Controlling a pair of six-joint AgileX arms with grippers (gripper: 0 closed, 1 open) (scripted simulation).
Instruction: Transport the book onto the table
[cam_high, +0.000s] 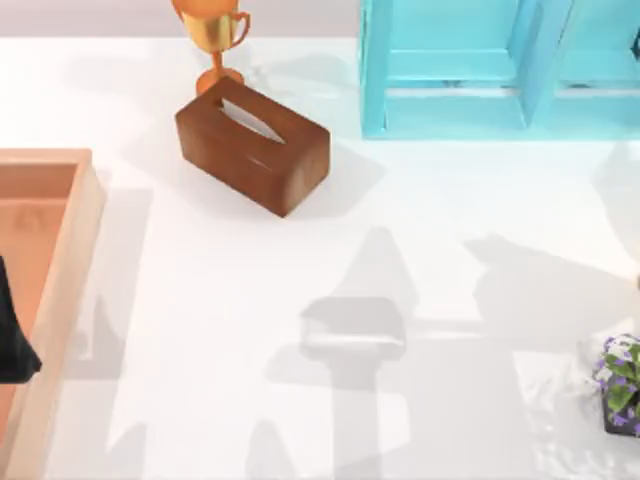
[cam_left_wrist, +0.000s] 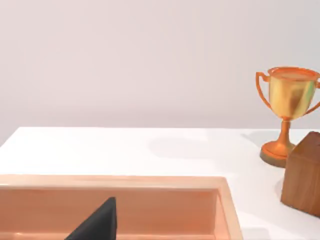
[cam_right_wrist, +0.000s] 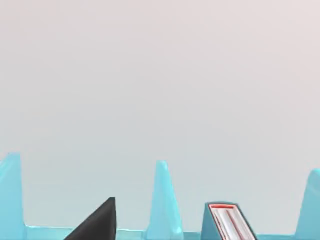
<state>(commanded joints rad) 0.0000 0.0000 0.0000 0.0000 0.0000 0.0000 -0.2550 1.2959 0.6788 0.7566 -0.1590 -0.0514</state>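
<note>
The left gripper (cam_high: 15, 345) sits over the wooden tray (cam_high: 70, 270) at the table's (cam_high: 300, 400) left edge; its finger spacing cannot be told. Beyond it stand the brown tissue box (cam_high: 253, 146) and, farther back, the gold trophy (cam_high: 212, 35). In the right wrist view, one dark right gripper finger (cam_right_wrist: 97, 222) shows, spread undeterminable; just beyond it, the book (cam_right_wrist: 227, 221) stands upright between dividers of the turquoise shelf unit (cam_right_wrist: 162, 200).
</note>
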